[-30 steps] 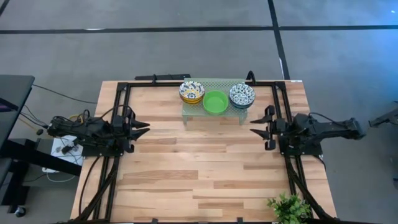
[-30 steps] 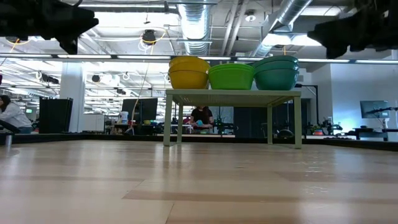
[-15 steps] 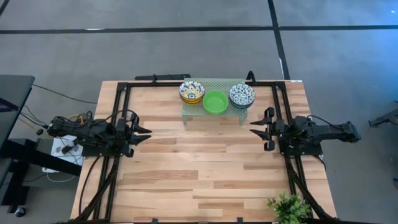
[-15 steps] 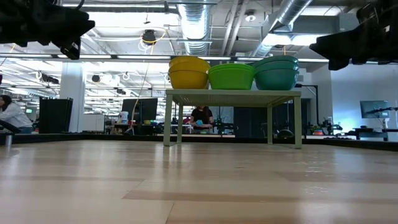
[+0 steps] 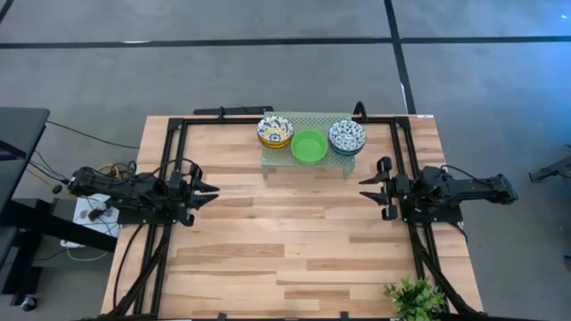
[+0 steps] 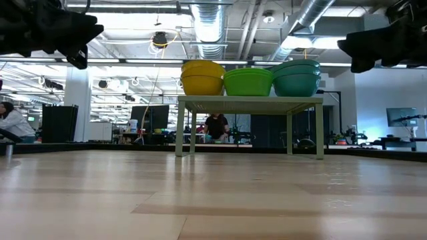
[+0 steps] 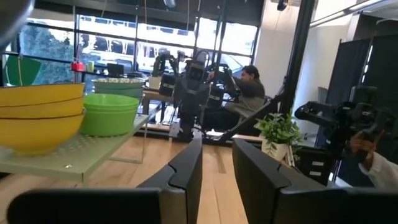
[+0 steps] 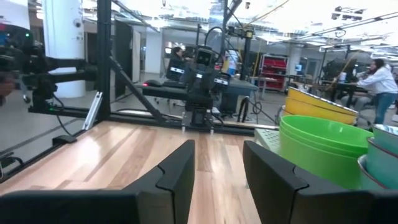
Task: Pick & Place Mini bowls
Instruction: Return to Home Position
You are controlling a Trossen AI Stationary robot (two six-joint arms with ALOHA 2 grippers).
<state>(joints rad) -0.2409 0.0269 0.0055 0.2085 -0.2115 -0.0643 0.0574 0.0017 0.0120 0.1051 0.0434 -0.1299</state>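
we are looking down on a job that appears finished. the yellow-centred bowls (image 5: 275, 132), the plain green bowls (image 5: 309, 146) and the blue-green patterned bowls (image 5: 347, 136) are sitting in three nested stacks, side by side, on the small pale green shelf (image 5: 308, 119) at the far edge of the wooden table (image 5: 294, 241). nesting like with like is making each stack compact and steady, and the low view is showing them standing upright on the shelf top. we are seeing no bowl lying on the bare boards.

the left gripper (image 5: 203, 190) is hovering over the table's left side and the right gripper (image 5: 366, 189) over its right. both are well apart from the shelf and pointing toward each other. each is showing its fingers parted by a moderate gap, with nothing between them. we are reading that posture as arms parking clear of the stacks so that nothing gets knocked.

a leafy plant (image 5: 413, 298) is standing at the near right corner, apart from the work. a person (image 6: 9, 121) is sitting in the room beyond.
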